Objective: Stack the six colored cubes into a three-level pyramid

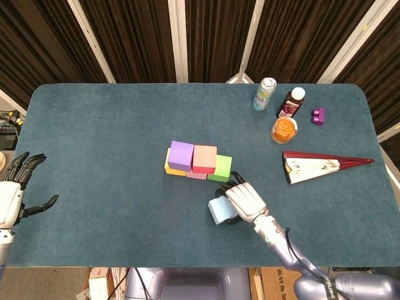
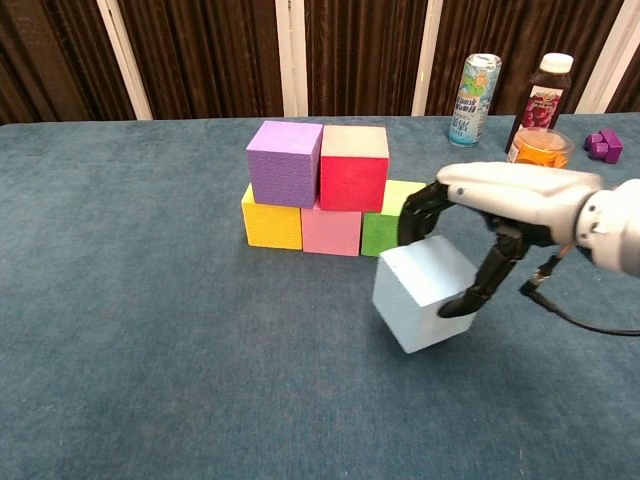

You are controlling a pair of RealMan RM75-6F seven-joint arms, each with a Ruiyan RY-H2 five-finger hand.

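— The right hand (image 2: 500, 205)?
— Its fingers grip the light blue cube (image 2: 425, 292), tilted, just in front of the green cube (image 2: 385, 228).
— The stack?
— Yellow cube (image 2: 272, 222), pink cube (image 2: 332, 230) and green below; purple cube (image 2: 285, 162) and red cube (image 2: 354, 167) above.
— The left hand (image 1: 15, 187)?
— Fingers spread, holding nothing, at the surface (image 1: 100, 137) edge.

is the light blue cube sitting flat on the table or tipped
Tipped. In the chest view the light blue cube sits rotated in the right hand, one corner pointing down; whether it touches the table is unclear.
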